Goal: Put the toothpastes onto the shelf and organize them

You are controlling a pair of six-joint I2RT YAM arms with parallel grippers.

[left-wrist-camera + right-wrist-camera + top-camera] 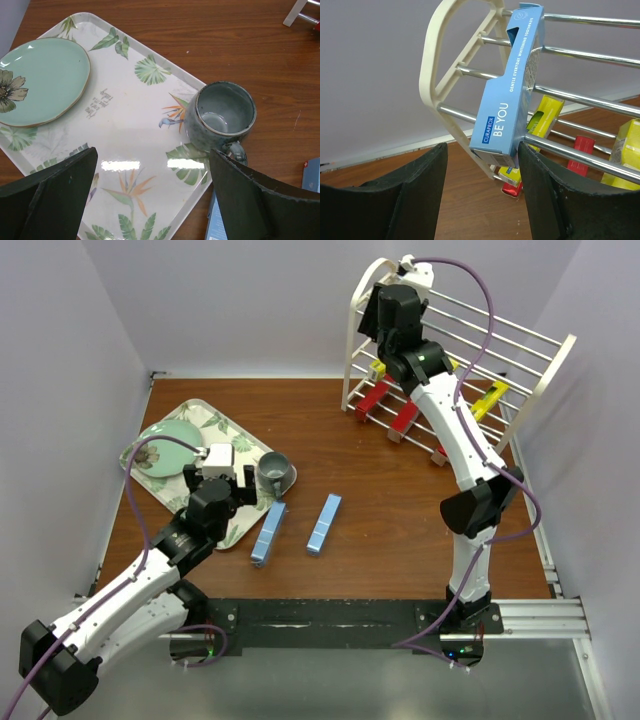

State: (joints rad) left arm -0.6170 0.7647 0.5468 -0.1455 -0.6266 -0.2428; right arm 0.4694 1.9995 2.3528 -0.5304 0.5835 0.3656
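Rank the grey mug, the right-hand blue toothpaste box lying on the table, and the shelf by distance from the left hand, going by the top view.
1. Grey mug: just right of the left hand.
2. Blue toothpaste box: farther right and toward the near edge.
3. Shelf: back right corner, well beyond both.

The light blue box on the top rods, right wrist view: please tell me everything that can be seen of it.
The light blue box is a long, slim carton, cardboard by its look, printed in white with CURAPROX BE YOU and a line on whitening toothpaste. It lies across the metal rods of the shelf's top tier, beside the cream arched side frame. Its near end overhangs the front rod, between the right gripper's open fingers; a gap shows on one side.
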